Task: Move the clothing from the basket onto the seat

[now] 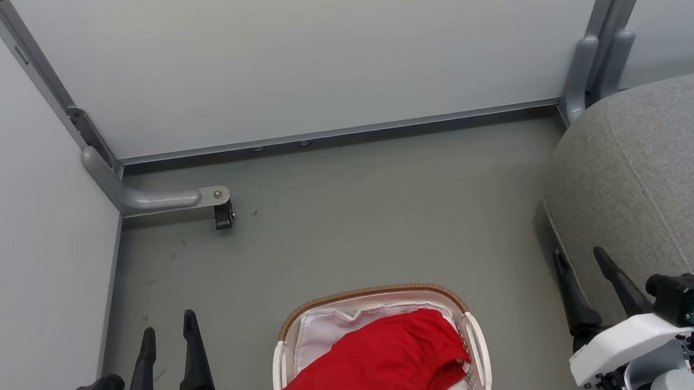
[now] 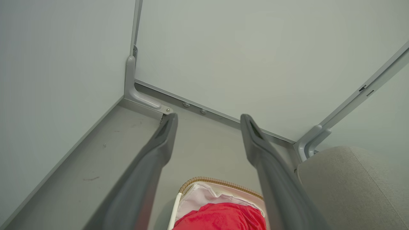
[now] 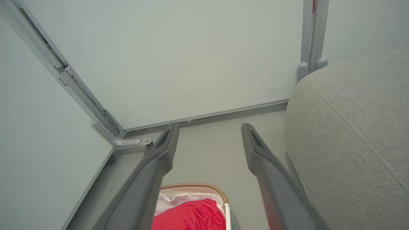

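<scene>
so, step: nothing is lifted yet; by my reading the first reach into the basket (image 1: 368, 293) is the move in hand.
clothing (image 1: 377, 362): red heap lying in the basket, on top of its white lining (image 1: 327, 328).
seat (image 1: 666, 179): grey, to the right of the basket, with a strip of floor (image 1: 501, 238) between them.
left gripper (image 1: 168, 322): left of the basket, over the floor, fingers apart, holding nothing.
right gripper (image 1: 577, 253): right of the basket, just by the seat's edge, fingers apart, holding nothing.
how: the right gripper sits between basket and seat, so it looks the better pick. come down over the middle of the heap and pinch a thick red fold, not the lining.
care: lift well clear of the basket rim before swinging across to the seat, or the basket may drag or tip.
</scene>
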Available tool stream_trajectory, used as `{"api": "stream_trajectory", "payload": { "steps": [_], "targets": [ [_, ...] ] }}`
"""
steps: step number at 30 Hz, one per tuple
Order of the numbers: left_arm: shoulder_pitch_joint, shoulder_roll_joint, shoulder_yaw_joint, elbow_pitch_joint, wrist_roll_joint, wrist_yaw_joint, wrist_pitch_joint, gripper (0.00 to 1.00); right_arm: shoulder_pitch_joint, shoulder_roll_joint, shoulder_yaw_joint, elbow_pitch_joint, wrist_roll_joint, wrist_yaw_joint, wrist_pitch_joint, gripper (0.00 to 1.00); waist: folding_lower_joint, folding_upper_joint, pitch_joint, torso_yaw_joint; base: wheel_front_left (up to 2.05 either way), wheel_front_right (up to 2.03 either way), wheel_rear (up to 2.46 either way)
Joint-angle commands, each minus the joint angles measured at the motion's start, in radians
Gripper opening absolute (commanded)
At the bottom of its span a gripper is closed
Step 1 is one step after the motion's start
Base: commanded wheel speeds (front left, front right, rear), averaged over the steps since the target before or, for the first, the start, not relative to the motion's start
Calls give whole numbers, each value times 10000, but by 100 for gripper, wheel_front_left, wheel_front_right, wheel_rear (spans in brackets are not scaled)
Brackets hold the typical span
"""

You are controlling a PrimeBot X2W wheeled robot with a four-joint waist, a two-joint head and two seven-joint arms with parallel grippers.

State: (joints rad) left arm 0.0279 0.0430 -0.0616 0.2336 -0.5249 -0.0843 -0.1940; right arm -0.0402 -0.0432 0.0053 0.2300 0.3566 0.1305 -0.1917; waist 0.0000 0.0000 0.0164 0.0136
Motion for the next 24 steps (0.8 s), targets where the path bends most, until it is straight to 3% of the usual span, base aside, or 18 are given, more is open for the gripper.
{"api": "stream_trajectory", "payload": {
  "steps": [1, 24],
  "targets": [
    [63, 80, -10, -11, 262, 35, -77, 100, 73, -64, 25, -37, -278, 4, -102, 100, 0, 0, 2, 4, 0, 0, 0],
    [261, 98, -209, 311, 1777, 182, -545, 100, 142, -88, 352, 83, -1954, 3, -570, 100, 0, 0, 42, 31, 0, 0, 0]
  ]
}}
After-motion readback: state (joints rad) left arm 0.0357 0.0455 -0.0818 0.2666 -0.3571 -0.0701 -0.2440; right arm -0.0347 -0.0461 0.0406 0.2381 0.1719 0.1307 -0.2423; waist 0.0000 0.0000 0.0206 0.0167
